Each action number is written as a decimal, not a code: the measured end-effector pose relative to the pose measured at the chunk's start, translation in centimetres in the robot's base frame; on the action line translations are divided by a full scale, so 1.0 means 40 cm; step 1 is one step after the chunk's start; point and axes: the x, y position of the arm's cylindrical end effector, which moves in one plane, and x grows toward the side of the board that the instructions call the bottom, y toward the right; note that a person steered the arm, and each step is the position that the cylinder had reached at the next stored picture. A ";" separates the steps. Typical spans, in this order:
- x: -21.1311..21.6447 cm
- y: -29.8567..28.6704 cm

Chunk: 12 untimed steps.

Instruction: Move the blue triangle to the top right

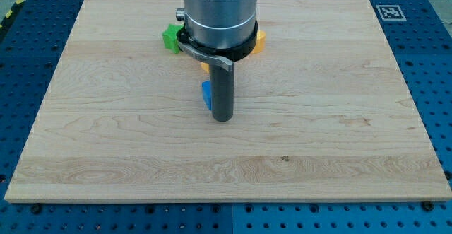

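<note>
The blue triangle (206,95) lies near the middle of the wooden board, mostly hidden behind my rod; only its left edge shows. My tip (222,118) rests on the board just right of and slightly below the blue block, touching or nearly touching it. The arm's silver body covers the board's upper middle.
A green block (171,37) sits left of the arm body near the view's top. An orange block (260,41) peeks out on the arm's right, and a yellow-orange piece (204,67) shows under the arm. The wooden board (339,121) lies on a blue perforated table.
</note>
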 end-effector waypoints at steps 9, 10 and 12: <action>-0.115 -0.095; -0.123 0.024; -0.128 -0.069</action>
